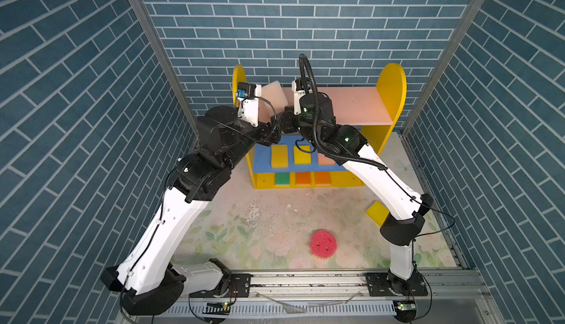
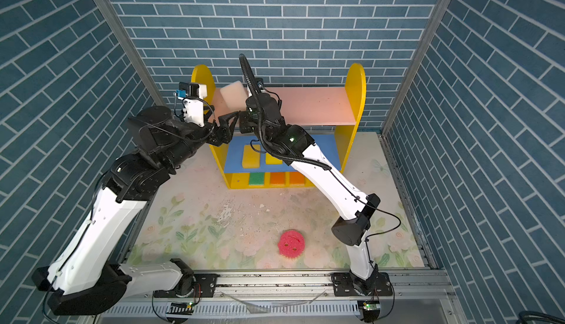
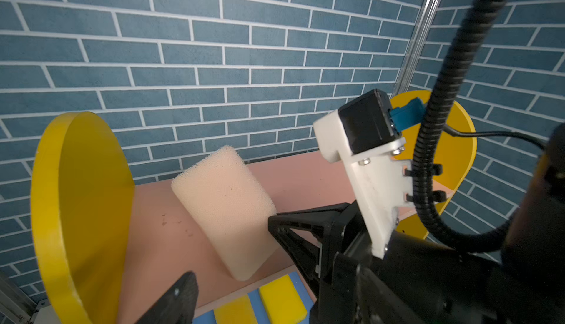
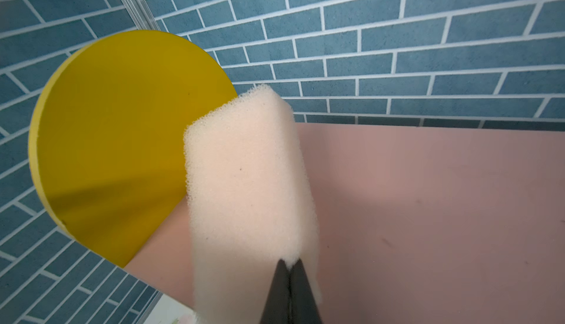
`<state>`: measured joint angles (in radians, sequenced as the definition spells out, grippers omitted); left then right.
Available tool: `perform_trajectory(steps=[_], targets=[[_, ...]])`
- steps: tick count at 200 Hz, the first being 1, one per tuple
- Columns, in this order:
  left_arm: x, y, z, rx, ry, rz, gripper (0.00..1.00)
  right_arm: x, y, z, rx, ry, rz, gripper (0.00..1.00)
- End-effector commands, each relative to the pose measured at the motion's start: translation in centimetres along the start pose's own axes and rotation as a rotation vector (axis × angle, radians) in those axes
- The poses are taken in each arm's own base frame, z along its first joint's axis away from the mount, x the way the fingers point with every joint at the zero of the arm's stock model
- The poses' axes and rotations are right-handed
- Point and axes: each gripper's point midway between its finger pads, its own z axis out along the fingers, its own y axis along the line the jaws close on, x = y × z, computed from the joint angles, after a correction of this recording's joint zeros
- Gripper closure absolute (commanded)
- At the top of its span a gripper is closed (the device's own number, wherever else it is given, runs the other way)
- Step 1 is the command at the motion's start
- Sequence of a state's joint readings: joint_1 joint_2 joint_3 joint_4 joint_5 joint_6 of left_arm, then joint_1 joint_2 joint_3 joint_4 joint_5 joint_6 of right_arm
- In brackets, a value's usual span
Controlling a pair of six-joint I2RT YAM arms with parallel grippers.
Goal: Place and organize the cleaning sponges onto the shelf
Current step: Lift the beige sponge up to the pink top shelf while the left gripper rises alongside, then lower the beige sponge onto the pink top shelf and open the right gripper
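Cream sponge (image 4: 247,185) in R jaws, long axis tilted up.

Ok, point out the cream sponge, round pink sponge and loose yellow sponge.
cream sponge (image 4: 244,185), right wrist view, broad face.
round pink sponge (image 1: 323,243), in a top view, face centre.
loose yellow sponge (image 1: 374,211), in a top view, top face.
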<state>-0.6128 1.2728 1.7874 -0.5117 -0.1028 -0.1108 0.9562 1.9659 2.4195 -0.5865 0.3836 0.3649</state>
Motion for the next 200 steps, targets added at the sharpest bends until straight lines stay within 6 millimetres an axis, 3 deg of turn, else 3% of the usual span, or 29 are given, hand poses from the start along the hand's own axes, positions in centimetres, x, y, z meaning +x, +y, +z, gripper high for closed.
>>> perform_trajectory(steps=[1, 69, 141, 200], targets=[[-0.1, 0.1, 0.4, -0.002, 0.010, 0.011, 0.17, 0.0, -0.1, -0.1, -0.016, 0.025, 0.056, 0.95], [1.0, 2.0, 2.2, -0.053, 0.034, -0.018, 0.17, 0.4, -0.1, 0.1, -0.035, 0.042, 0.080, 0.78], [2.6, 3.6, 4.4, -0.084, 0.089, -0.017, 0.17, 0.0, 0.0, -0.6, -0.062, 0.041, 0.097, 0.74], [2.8, 4.5, 4.9, -0.086, 0.088, -0.056, 0.18, -0.3, -0.2, -1.7, -0.075, 0.024, 0.110, 0.68]])
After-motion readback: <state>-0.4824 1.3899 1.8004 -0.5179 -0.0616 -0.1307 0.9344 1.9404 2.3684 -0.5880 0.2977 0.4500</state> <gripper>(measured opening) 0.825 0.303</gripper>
